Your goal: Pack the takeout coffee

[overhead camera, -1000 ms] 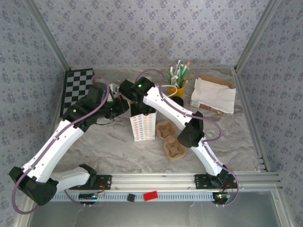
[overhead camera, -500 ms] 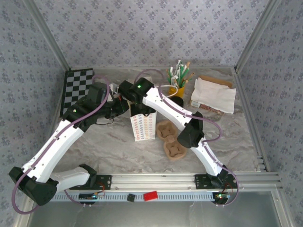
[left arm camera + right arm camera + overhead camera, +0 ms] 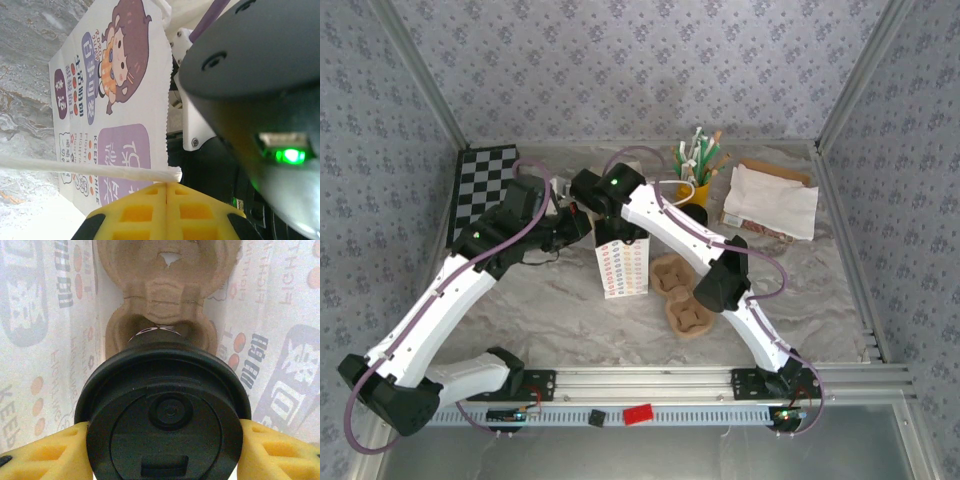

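The paper bag point(image 3: 115, 100) shows a cartoon girl with purple hair, purple panels of Chinese characters, and small print reading "KEEP SMILE" and "FIGHTING"; in the right wrist view "KEEP" and "FIGHT" show through its thin walls.

The takeout coffee point(image 3: 162, 405) sits inside that bag, at the lower centre of the right wrist view, with its one black lid facing the camera; the right tool point(image 3: 160, 452) pinches it, a yellow pad against each side; a pulp carrier point(image 3: 165, 285) lies past it in the bag, and whether the cup rests in a pocket cannot be told.

The left tool point(image 3: 167, 207) has its yellow pads pressed together at the bottom of its view; a white paper strip point(image 3: 75, 167) crosses just above their tips, and whether it is pinched cannot be told.

From above, bag, arms and things stand as they did a second ago.

Count: one bag point(image 3: 621, 270) upright at the centre of the surface point(image 3: 550, 310); one more carrier point(image 3: 670, 273) point(image 3: 687, 318) just right of it; one checkerboard point(image 3: 485, 185) at upper left.
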